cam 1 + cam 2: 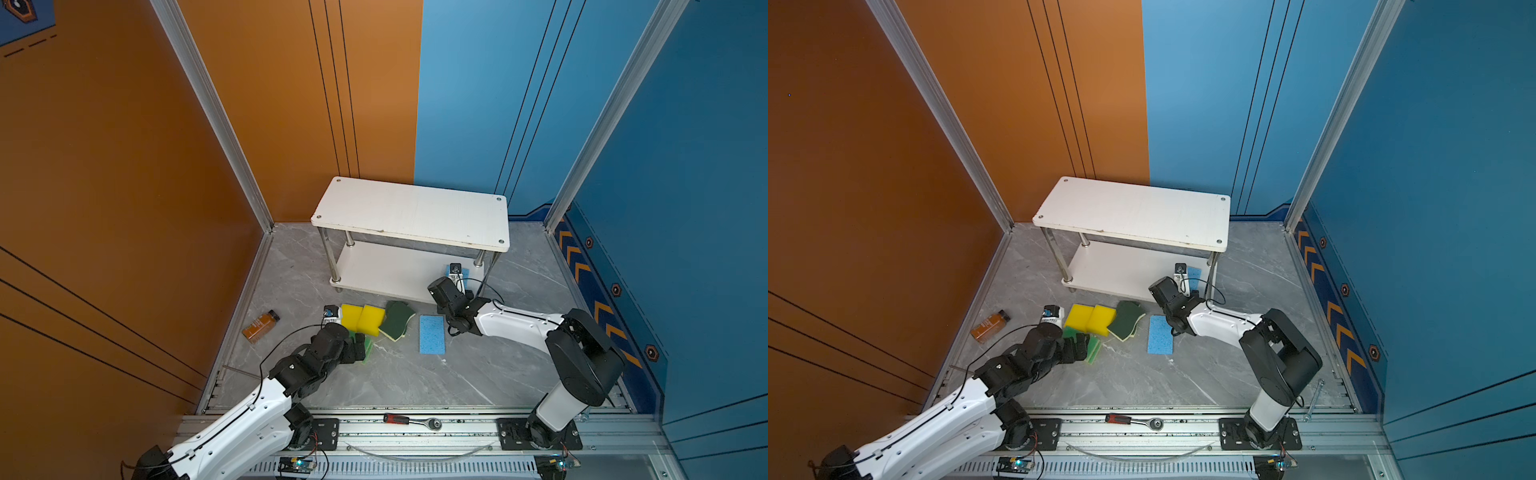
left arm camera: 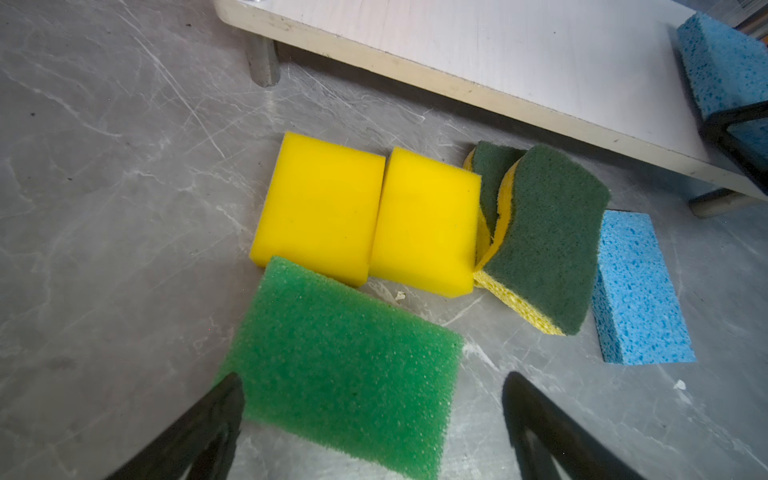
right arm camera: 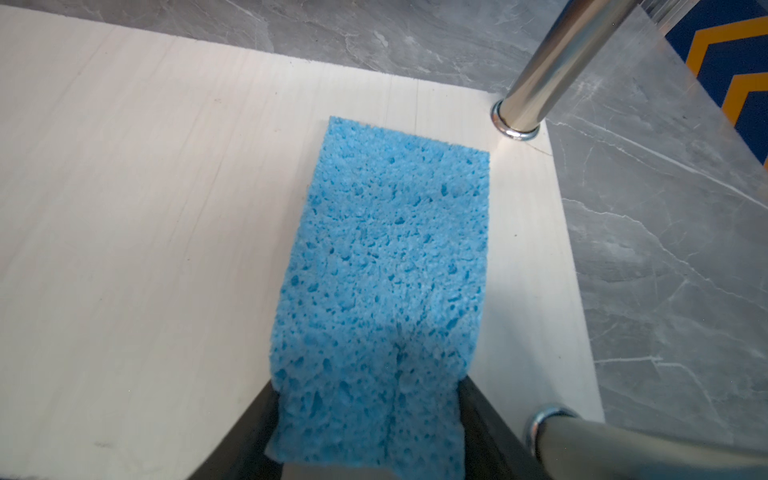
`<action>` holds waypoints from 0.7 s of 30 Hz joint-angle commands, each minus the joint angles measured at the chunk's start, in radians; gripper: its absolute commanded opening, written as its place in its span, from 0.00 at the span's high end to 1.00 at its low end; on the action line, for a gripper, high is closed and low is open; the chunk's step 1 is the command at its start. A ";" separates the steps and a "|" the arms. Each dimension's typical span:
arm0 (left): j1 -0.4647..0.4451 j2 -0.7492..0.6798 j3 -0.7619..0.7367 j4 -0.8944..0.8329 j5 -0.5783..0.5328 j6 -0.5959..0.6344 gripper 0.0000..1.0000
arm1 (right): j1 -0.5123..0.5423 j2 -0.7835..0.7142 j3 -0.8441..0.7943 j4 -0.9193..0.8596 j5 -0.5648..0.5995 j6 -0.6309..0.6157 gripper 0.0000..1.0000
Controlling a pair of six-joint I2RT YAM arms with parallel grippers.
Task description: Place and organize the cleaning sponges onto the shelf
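- The right gripper (image 3: 365, 390) is clenched on the near end of a blue sponge (image 3: 386, 249). The sponge is creased between the two fingers.
- This sponge lies on the lower board (image 3: 145, 208) of the shelf (image 1: 411, 216), along the board's right edge. Its far end is just beside the rear post (image 3: 552, 62).
- The shelf stands at the rear edge of the table (image 2: 104, 208).
- The left gripper (image 2: 370, 378) is released, with the jaws spread wide, over a green sponge (image 2: 345, 353) that lies flat on the table.
- One finger (image 2: 216, 411) overlaps a corner of this sponge. The other finger is over bare table beside it.
- Between the green sponge and the shelf, two yellow sponges (image 2: 320, 208) lie side by side and touch each other.
- Two dark green sponges (image 2: 552, 232) overlap next to them, one leaning on the other, and they touch the nearer yellow one.
- A second blue sponge (image 2: 640, 291) lies flat on the table just beside the dark green sponges, in front of the shelf.
- A bottle (image 1: 261, 326) lies on its side near the left edge of the table, well apart from the sponges.
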 commanded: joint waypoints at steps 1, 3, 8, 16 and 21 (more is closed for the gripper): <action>0.010 -0.009 0.023 -0.028 -0.006 -0.010 0.02 | -0.020 -0.010 -0.038 -0.041 -0.027 -0.023 0.40; 0.010 -0.011 0.020 -0.028 -0.007 -0.011 0.02 | -0.021 -0.014 -0.046 -0.041 -0.029 -0.025 0.40; 0.010 -0.014 0.017 -0.031 -0.009 -0.012 0.02 | -0.023 -0.023 -0.072 -0.018 -0.061 -0.052 0.40; 0.010 -0.022 0.013 -0.033 -0.015 -0.013 0.02 | -0.003 0.010 -0.048 -0.014 -0.086 -0.069 0.40; 0.013 -0.031 0.008 -0.040 -0.019 -0.012 0.02 | 0.032 0.051 0.000 -0.039 -0.085 -0.081 0.40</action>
